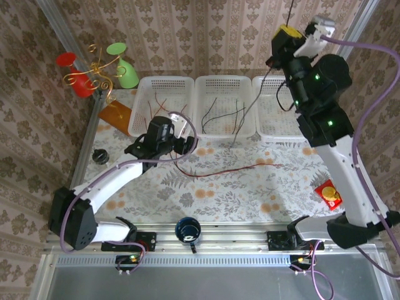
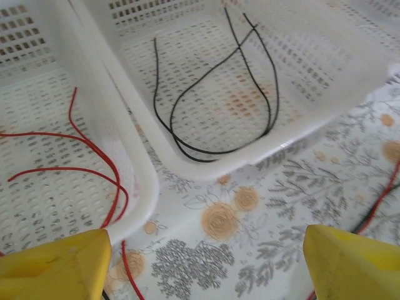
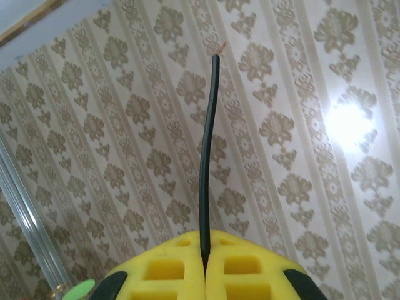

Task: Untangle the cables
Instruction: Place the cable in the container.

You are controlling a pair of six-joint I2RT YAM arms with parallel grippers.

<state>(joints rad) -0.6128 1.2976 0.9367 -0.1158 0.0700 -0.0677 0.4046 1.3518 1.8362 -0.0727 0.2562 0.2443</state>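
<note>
Right gripper (image 3: pixel 205 265) clamped on one black cable (image 3: pixel 209 156), raised at upper right of the top view. Left gripper (image 2: pixel 206 262) spread, holding nothing, before three white baskets (image 1: pixel 225 78). One red cable (image 1: pixel 231 170) lies mid-frame on floral tablecloth (image 1: pixel 250 194); patterned wallpaper (image 1: pixel 206 31) behind.

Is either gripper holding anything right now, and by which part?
Right gripper pinches a thin black wire near one end; left gripper is open, holding nothing.
</note>
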